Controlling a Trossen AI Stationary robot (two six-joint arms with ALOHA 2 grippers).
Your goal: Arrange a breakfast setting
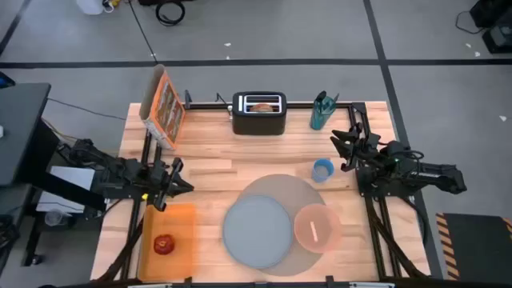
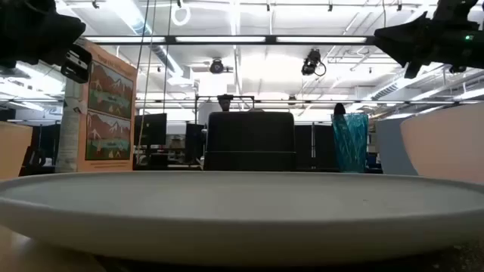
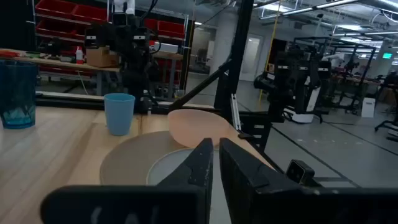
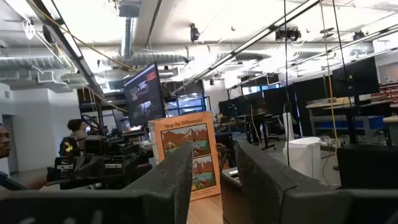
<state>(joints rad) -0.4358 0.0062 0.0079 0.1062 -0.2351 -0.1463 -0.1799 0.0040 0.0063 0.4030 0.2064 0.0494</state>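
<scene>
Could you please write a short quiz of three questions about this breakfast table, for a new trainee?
1. True or false: the small red apple lies on the flat orange tray.
2. What rests in the black toaster: A bagel, B metal spoon, C cereal box?
3. Which gripper is open?

Key
1. True.
2. A; the spoon stands in the teal cup.
3. The right gripper; the left gripper is shut and empty.

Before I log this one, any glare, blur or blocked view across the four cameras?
High view: even light, sharp. Low view: the plate rim fills the lower half, soft and near; ceiling lights glare above the toaster. Left wrist view: its own tool is blurred, the bowl clearer. Right wrist view: bright ceiling, dark tool.
</scene>
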